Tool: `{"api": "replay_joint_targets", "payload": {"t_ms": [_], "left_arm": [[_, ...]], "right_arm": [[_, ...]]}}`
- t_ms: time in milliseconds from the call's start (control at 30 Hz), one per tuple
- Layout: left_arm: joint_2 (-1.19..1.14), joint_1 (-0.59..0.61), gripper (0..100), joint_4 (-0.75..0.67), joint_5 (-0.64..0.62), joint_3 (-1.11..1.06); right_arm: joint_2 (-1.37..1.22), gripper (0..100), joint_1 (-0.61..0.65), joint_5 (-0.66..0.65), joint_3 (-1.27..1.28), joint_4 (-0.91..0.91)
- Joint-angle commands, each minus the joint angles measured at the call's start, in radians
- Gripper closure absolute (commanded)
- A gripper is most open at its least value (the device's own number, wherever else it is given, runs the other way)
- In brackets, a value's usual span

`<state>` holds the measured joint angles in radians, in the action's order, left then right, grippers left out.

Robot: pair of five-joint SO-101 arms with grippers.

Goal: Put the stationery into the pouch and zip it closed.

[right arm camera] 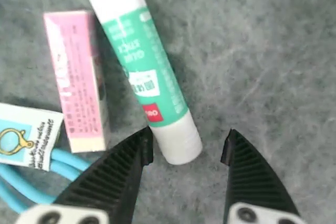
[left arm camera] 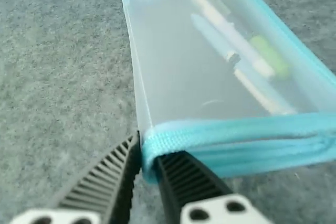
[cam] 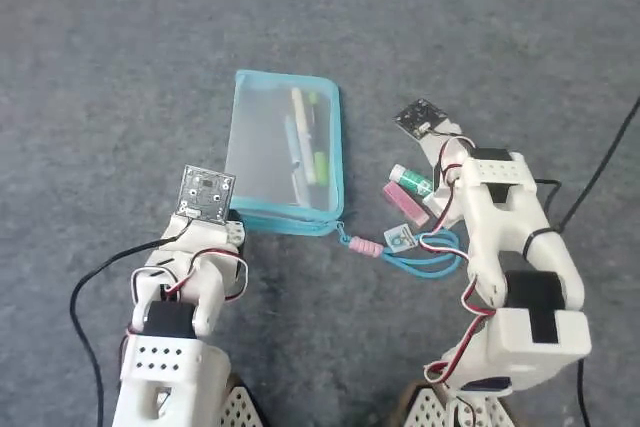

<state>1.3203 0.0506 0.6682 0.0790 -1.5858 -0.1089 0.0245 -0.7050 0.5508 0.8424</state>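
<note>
A translucent pouch (cam: 284, 152) with a teal zip border lies flat mid-table with pens inside it. My left gripper (left arm camera: 149, 169) is shut on the near corner of the pouch (left arm camera: 210, 77), pinching its teal edge. A pink zip pull (cam: 362, 244) trails from the pouch's other near corner. A green and white glue stick (right arm camera: 144, 66) lies beside a pink eraser box (right arm camera: 79, 77). My right gripper (right arm camera: 186, 148) stands open, its fingers on either side of the stick's white end. The same glue stick (cam: 410, 180) and eraser (cam: 403, 203) sit right of the pouch.
A teal cord loop (cam: 430, 255) with a paper tag (cam: 400, 237) lies near the right gripper. The tag (right arm camera: 26, 135) and cord (right arm camera: 31, 174) lie next to the eraser. Grey carpet (cam: 120, 77) covers the table, with open room at left and back.
</note>
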Motion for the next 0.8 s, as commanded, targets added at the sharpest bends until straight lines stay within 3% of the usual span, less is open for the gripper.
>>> {"api": "replay_joint_targets", "payload": {"t_ms": [0, 133, 333, 767], "left_arm": [[-0.005, -0.009, 99, -0.008, -0.006, 0.041], [-0.005, -0.009, 99, -0.008, -0.006, 0.041], [-0.005, -0.009, 99, -0.008, -0.006, 0.041], [-0.005, -0.009, 99, -0.008, -0.006, 0.041]], "right_arm": [[-0.004, 81.2, -0.018, -0.017, -0.054, -0.018], [-0.027, 91.9, -0.015, -0.017, -0.071, -0.018], [-0.027, 98.1, -0.019, -0.017, -0.069, -0.002], [0.062, 99.2, -0.105, 0.199, -0.336, 0.476]]}}
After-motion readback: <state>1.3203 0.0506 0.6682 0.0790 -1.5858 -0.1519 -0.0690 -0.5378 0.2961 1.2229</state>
